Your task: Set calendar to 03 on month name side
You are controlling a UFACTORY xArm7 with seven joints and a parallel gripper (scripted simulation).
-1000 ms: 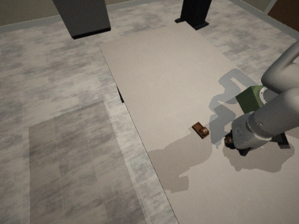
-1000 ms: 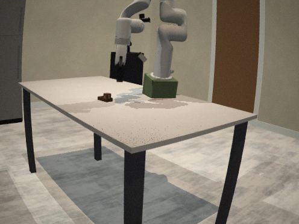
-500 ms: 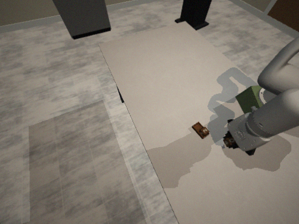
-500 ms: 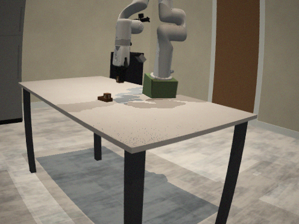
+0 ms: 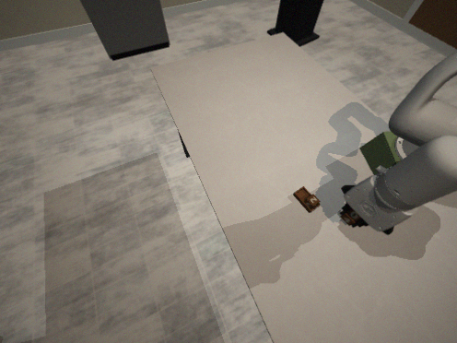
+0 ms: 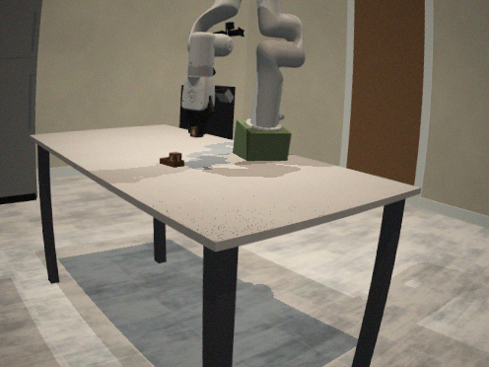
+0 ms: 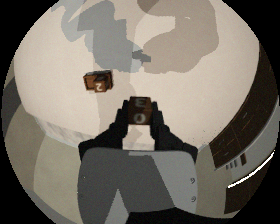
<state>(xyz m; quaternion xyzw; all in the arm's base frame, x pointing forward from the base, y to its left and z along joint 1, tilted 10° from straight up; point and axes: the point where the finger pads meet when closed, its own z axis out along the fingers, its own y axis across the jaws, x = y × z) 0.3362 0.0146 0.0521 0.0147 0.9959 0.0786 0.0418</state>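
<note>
The gripper (image 5: 346,205) (image 6: 197,122) (image 7: 139,108) has its jaws closed on one cube (image 5: 351,217) (image 6: 196,131) (image 7: 139,111), and holds it above the table (image 5: 258,128) (image 6: 222,191) (image 7: 50,75). In the wrist view two faces of this cube show, one with 3 and one with 0. The tray (image 5: 300,194) (image 6: 169,162) (image 7: 90,81) is on the table, near the gripper but apart from it. The other cube (image 5: 313,200) (image 6: 175,156) (image 7: 100,86) is at one end of it, with a 2 on a face.

The step in hand, I judge, is to bring the held cube over the free part of the tray. It is better to turn the wrist first, while high, so the sides become parallel to the tray walls. Then one should check which digit looks to the month side, descend straight and slowly, and open only when the cube sits flat.
</note>
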